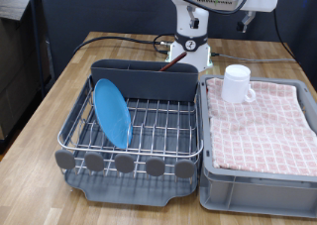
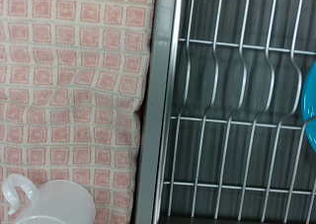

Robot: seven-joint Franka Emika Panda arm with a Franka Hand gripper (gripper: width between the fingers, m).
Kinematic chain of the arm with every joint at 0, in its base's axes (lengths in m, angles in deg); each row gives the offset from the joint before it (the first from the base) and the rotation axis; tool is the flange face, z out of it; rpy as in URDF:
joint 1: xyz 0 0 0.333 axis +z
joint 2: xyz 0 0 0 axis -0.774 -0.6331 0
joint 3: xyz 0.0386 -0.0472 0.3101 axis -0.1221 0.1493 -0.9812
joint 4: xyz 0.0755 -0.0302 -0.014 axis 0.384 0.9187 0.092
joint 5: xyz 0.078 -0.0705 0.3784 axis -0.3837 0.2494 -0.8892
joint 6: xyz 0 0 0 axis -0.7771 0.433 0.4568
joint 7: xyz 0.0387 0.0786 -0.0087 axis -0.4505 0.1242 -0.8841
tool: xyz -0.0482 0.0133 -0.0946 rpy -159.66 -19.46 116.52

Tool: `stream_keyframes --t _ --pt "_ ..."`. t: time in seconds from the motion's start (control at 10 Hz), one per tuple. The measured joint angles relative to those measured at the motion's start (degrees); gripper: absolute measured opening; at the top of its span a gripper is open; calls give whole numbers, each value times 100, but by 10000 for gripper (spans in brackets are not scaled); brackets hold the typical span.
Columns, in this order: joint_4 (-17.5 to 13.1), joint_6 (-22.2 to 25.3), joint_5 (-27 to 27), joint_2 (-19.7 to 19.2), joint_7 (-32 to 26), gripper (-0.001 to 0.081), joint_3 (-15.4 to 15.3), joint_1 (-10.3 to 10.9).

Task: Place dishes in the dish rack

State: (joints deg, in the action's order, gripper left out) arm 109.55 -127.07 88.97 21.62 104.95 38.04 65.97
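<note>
Wooden bench (image 1: 69,96) carries everything. Dish rack (image 1: 149,126) sits on the exterior view's left, wire grid on dark tray, grey discs along its front edge. Grey crate (image 1: 260,185) lined with pink checked cloth (image 1: 265,124) touches it on the right. Light-blue plate (image 1: 112,112) stands on edge, tilted, in the rack's left part. White mug (image 1: 236,84) sits upside down on the cloth at the crate's far corner. Robot base (image 1: 190,42) behind the rack. Gripper visible near the top of the exterior view; open. Wrist view: cloth, mug, rack wires, plate edge.
</note>
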Motion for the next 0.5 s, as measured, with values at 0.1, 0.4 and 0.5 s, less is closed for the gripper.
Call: stream_keyframes --t 0.1,0.4,0.5 --pt "-12 32 -31 -13 -91 803 3 8" --pt "-157 408 -167 -3 -107 803 -223 181" --pt "-193 485 -199 16 60 803 -344 253"
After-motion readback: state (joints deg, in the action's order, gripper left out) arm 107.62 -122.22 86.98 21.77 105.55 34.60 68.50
